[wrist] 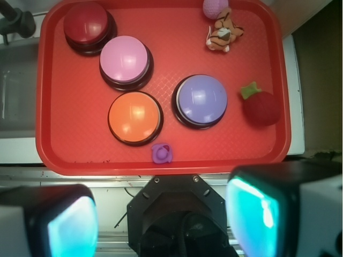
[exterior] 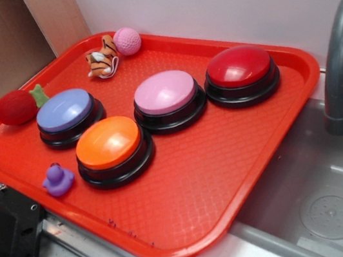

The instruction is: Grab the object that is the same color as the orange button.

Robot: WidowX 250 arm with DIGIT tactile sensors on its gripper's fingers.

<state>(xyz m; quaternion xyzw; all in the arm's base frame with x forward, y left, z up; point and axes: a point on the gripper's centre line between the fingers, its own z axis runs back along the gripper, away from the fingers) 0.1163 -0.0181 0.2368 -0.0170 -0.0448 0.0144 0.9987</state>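
Red tray (exterior: 275, 125): four buttons, one orange button (exterior: 108, 142), one tiger (exterior: 103, 59); claw (wrist: 161, 219) spread.

Both views are bright and evenly lit from above, with soft white glare spots on the glossy dome of the orange button (exterior: 108, 142) and the other domes, and only short, faint shadows on the red tray (exterior: 188, 191). In the wrist view the pincer (wrist: 161, 219) fingers at the bottom are large, out of focus and glow cyan, while the tray beyond is fairly sharp though slightly bowed at the frame edges.
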